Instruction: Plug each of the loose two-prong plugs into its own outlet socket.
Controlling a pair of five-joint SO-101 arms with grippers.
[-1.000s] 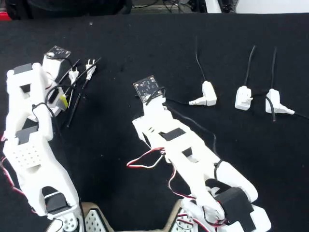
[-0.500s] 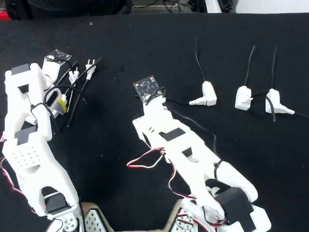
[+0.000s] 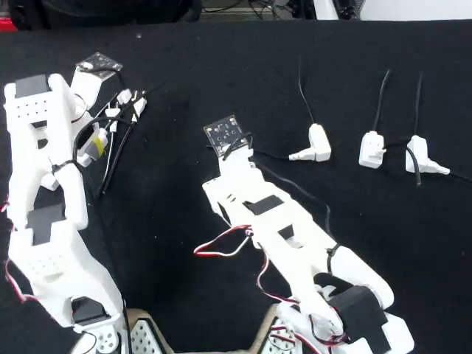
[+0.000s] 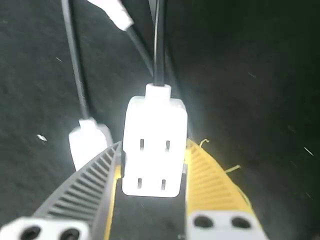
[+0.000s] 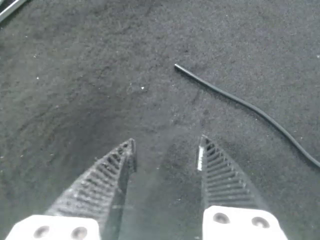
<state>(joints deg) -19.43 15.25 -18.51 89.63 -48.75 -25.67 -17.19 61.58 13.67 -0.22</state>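
My left gripper (image 4: 154,150) is shut on a white outlet socket (image 4: 155,130) with slot pairs on its face and a black cord leaving its far end. In the high view this gripper (image 3: 94,141) is at the far left, next to two small white two-prong plugs (image 3: 122,98) (image 3: 138,105) on black cords. Another white outlet socket (image 4: 89,143) lies just beside the grey finger. My right gripper (image 5: 165,150) stands open over bare black cloth, nothing between its fingers. Three white corded pieces (image 3: 316,144) (image 3: 371,150) (image 3: 422,157) lie at the right.
A black cloth (image 3: 221,66) covers the table. Black cords (image 3: 110,158) tangle beside the left arm. A thin black cord (image 5: 240,105) runs ahead of the right gripper. The right arm (image 3: 273,221) lies across the middle, red wires looping at its side.
The left arm has risen with the socket in its grip; the two small plugs and their cords shifted with it. The right arm has kept still.
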